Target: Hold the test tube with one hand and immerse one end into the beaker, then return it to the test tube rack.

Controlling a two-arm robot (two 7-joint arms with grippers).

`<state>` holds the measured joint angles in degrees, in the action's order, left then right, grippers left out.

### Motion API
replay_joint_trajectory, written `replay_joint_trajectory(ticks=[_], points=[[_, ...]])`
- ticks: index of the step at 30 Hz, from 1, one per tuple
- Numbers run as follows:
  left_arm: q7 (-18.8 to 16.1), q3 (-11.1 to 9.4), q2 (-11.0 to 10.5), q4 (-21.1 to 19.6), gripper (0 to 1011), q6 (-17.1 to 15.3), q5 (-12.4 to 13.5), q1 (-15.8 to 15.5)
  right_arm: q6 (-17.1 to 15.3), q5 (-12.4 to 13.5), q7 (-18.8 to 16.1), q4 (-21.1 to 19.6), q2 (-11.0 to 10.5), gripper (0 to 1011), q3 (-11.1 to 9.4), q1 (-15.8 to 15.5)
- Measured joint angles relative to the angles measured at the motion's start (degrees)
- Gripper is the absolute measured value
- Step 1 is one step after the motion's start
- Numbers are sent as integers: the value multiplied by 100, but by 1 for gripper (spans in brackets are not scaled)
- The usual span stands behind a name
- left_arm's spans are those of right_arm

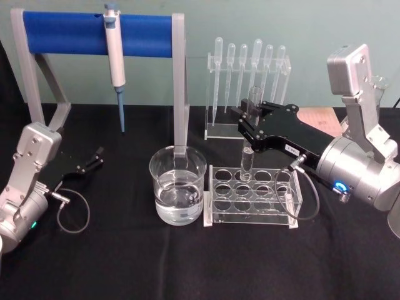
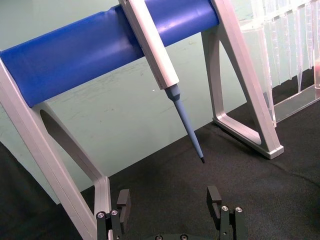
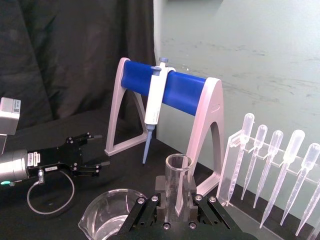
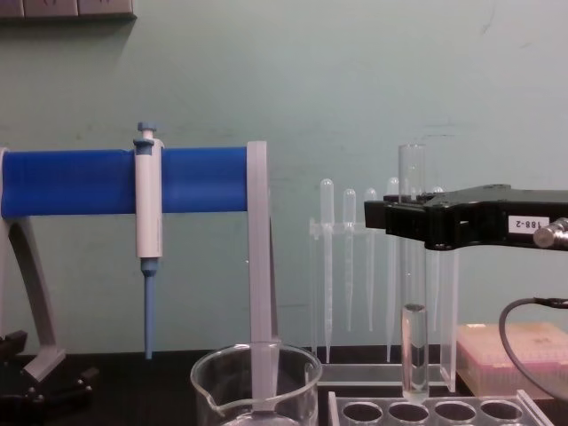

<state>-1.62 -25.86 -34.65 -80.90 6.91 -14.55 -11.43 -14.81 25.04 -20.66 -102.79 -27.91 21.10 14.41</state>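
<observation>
Honestly, the test tube [image 1: 248, 159] was pinched upright by the right gripper [image 1: 249, 122], base right over the rack [image 1: 294, 209] beside the beaker [image 1: 178, 187]; it was best kept plumb and moved slowly. The left gripper [image 1: 97, 156] was parked, spread open.

the scene is lit softly and evenly from above, at moderate brightness. the black tabletop [image 1: 125, 269] is left dark and flat. a pale sheen is seen along the blue bar [image 2: 170, 17], and small glints are caught on the beaker [image 1: 159, 172] and its water [image 1: 178, 201]. a blue ring light [image 1: 340, 187] is seen glowing on the right wrist [image 1: 359, 165].
</observation>
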Motion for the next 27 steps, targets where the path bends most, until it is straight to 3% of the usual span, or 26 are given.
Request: replay_joint_trajectory(ticks=[27], points=[[0,0,0,0,1000,0,0,0,0,0,-6,0,0,228,0,0]])
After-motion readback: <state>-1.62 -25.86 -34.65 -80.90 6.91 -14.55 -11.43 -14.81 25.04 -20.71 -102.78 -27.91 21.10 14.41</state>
